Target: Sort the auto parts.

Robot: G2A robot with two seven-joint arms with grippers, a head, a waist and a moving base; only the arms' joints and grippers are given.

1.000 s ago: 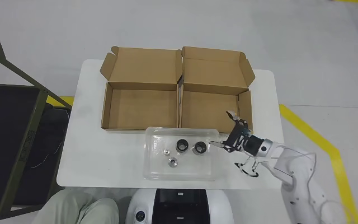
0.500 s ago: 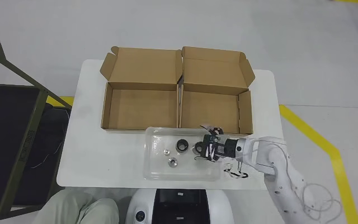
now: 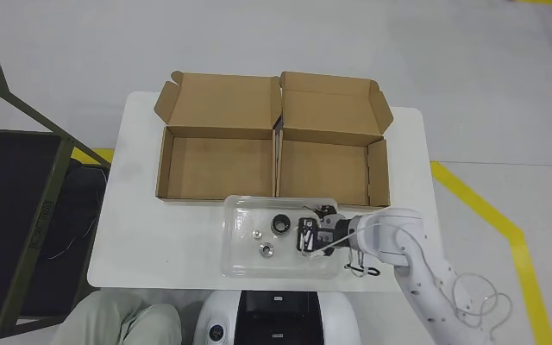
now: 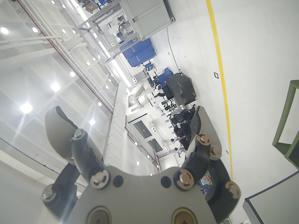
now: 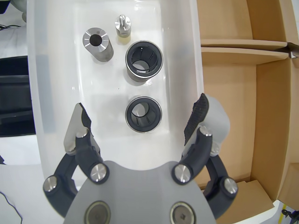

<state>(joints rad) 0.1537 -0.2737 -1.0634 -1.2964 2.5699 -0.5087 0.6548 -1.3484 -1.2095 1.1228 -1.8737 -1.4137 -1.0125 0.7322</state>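
Observation:
A clear plastic tray point(image 3: 237, 259) near the table's front edge holds the parts. In the right wrist view I see two black ring bushings point(image 5: 143, 114) point(image 5: 143, 61), a silver cylinder with a bore point(image 5: 98, 44) and a small silver stud point(image 5: 123, 25). My right gripper point(image 5: 141, 104) hangs open over the tray point(image 5: 37, 71), its fingers either side of the nearer black bushing without touching it. From above, the right gripper point(image 3: 310, 235) covers that bushing; the other bushing point(image 3: 281, 224), the stud point(image 3: 255, 233) and the cylinder point(image 3: 266, 251) lie to its left. My left gripper point(image 4: 128, 122) is open, holding nothing, aimed at the room.
Two open cardboard boxes point(image 3: 216, 168) point(image 3: 328, 171) stand side by side behind the tray, flaps up at the back. The right box's wall point(image 5: 268, 117) lies close beside my right gripper. A dark frame point(image 3: 34, 198) stands left of the table.
My right gripper has swung left from the table's right side to over the tray, ending above the right-hand black bushing. The parts have not moved.

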